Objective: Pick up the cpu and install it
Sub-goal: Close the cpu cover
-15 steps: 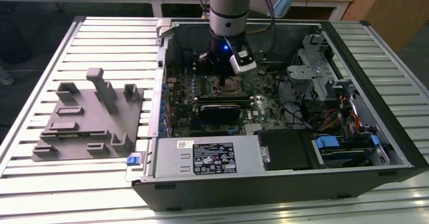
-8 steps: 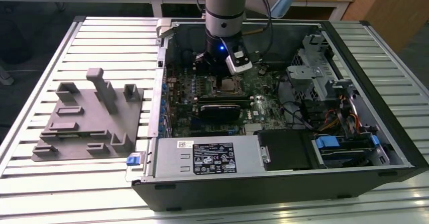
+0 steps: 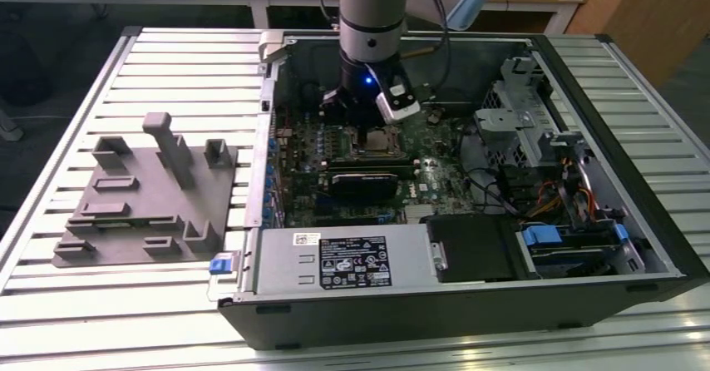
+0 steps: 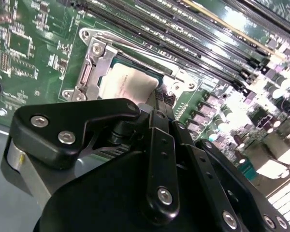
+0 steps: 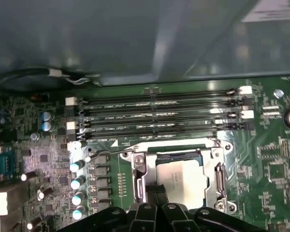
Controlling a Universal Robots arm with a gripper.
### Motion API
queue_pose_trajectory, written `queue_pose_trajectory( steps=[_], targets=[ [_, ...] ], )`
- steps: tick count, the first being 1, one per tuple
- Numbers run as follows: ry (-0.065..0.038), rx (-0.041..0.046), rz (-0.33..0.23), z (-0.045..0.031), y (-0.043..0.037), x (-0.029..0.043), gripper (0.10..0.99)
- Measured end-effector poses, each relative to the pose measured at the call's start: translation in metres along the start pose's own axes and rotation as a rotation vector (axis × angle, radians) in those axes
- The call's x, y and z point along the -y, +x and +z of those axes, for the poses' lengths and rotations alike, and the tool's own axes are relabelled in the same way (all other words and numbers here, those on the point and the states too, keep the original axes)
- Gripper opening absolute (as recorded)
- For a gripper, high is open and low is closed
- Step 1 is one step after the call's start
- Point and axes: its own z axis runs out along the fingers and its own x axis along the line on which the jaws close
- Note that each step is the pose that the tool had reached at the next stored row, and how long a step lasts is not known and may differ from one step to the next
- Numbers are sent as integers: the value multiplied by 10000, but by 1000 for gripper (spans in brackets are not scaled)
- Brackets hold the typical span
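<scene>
- As the arm [image 3: 372, 22] reaches down from above into the open computer case [image 3: 444, 317], I have the gripper [image 3: 364, 130] low over the motherboard [image 5: 270, 164], right at the processor socket.
- Claw state: in both wrist views the two fingers [image 5: 151, 193] sit pressed side by side with only a thin seam between them. I see nothing clamped in them.
- The fingertips are down at one edge of the cpu [image 5: 181, 176]. I can't tell whether they touch it or sit just above.
- Cpu location: it lies flat inside the socket frame [image 5: 217, 179], pale silver top facing up. The second wrist view shows the same cpu [image 4: 128, 84] bordered by the frame's metal rails [image 4: 89, 67], and it looks level.
- The memory slots [image 5: 154, 113] run in parallel rows just beside the socket, on the side away from the gripper [image 5: 156, 191].
- A column of small capacitors [image 5: 77, 183] stands near the socket's other flank.
- In the exterior view a black finned block [image 3: 367, 180] sits just in front of the socket, and the power supply [image 3: 344, 259] lies along the near wall of the case.
- The grey fixture [image 3: 145, 196] sits on the slatted table [image 3: 166, 63] at the exterior view's left, well apart from the gripper.
</scene>
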Motion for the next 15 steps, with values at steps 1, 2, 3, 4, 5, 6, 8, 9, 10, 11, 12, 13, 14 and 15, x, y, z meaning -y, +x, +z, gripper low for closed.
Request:
queue_pose_trajectory(
  steps=[1,2,3,4,5,6,8,9,10,11,12,13,14,15],
  targets=[
    [-1,-3,-72,2,7,1,106],
    [-2,-5,-126,5,17,1,106],
    [-4,-6,-174,7,26,2,106],
    [-4,-8,-220,9,32,2,106],
    [-5,-10,-252,11,38,3,106],
    [-6,-10,-265,14,42,3,106],
    [-7,-9,-277,23,43,3,106],
    [-6,-11,-280,27,45,4,106],
    [-6,-11,-286,33,46,4,106],
    [-5,-11,-293,40,47,4,106],
    [-5,-11,-301,47,47,5,106],
    [-6,-12,-309,53,48,5,106],
    [-5,-12,-320,58,49,5,106],
    [-5,-13,-332,62,49,6,106]
  ],
)
